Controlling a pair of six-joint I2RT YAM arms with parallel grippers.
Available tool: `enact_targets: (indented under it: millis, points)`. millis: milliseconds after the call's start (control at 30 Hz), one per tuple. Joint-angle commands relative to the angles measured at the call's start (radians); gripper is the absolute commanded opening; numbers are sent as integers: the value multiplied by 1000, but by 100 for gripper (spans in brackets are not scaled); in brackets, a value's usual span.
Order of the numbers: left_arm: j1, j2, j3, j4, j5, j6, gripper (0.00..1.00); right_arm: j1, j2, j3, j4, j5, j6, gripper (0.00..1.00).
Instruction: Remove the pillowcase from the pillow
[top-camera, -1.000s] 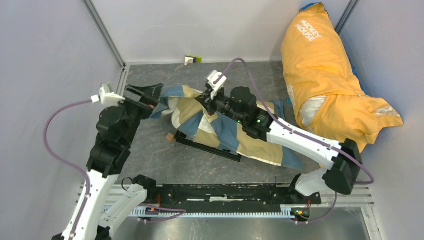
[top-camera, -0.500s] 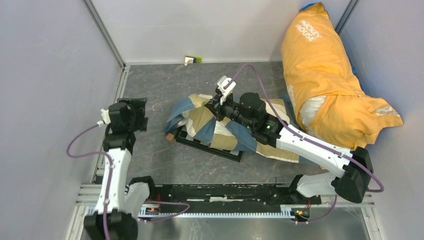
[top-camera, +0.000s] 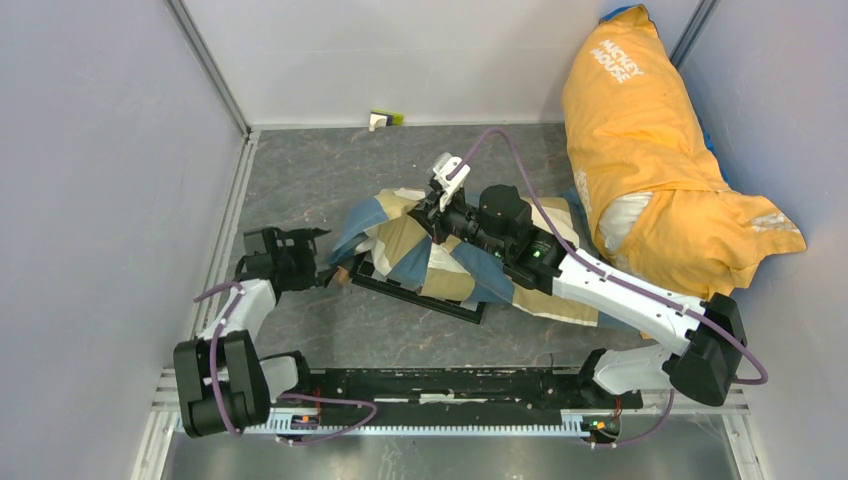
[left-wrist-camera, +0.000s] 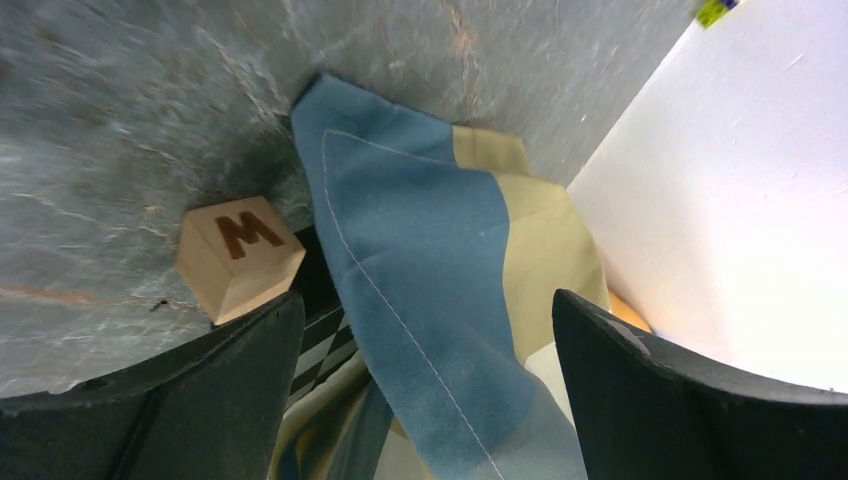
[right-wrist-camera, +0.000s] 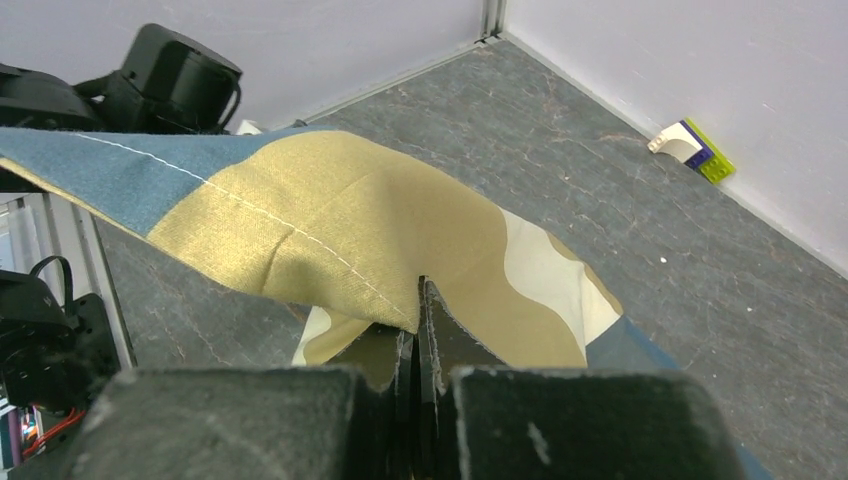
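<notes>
Only from left wrist: M-lettered block (left-wrist-camera: 240, 258) beside pillowcase (left-wrist-camera: 430, 280).

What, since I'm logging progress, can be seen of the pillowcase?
The pillowcase is soft cloth in big blue, tan and cream checks with white stitching, lying bunched over a black-and-white checkerboard. The right gripper is shut on a tan fold, holding it raised. Its blue corner lies between the fingers of the open left gripper, beside a wooden block.

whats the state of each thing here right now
pillowcase, bunched, one fold pinched and raised
right gripper, shut on pillowcase
left gripper, open, empty
checkerboard, flat, partly under pillowcase
block, loose beside checkerboard, M face showing
orange bundle, slumped in far right corner
</notes>
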Motion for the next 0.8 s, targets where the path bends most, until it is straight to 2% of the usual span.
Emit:
enact_targets:
  millis: [0,67,100,133,200,233,267,400,500,633,700,733,767]
  points:
    - [-76,60,-5,185,77,-112,100,-4,-26,23,62,-15,-1,0]
    - [-123,91,-4,241,68,-144,100,-3,-25,26,63,-21,0,0]
    - [-140,97,-9,272,62,-159,95,-5,-26,29,62,-25,2,0]
    - [-145,99,-22,320,53,-176,85,-4,-26,30,61,-29,4,0]
    - [-144,82,-63,469,8,-211,45,-4,-28,35,53,-38,5,0]
    - [-142,68,-77,522,-18,-218,21,-5,-33,35,47,-44,5,0]
    - [-138,58,-68,555,-33,-206,4,-4,-40,34,42,-50,4,0]
    - [-128,12,90,389,-53,-43,2,-4,-83,19,9,-72,0,0]
    - [-128,-67,228,226,-148,100,2,-5,-119,12,-50,-78,-12,1]
    - [-129,-145,411,41,-255,280,2,-4,-145,15,-197,-62,-48,11]
    - [-131,-159,487,10,-253,328,2,-4,-140,19,-254,-57,-76,23]
    - [-134,-162,525,0,-242,341,2,-4,-135,21,-271,-60,-81,39]
    - [-141,-162,564,-7,-234,348,2,-4,-128,24,-285,-65,-84,66]
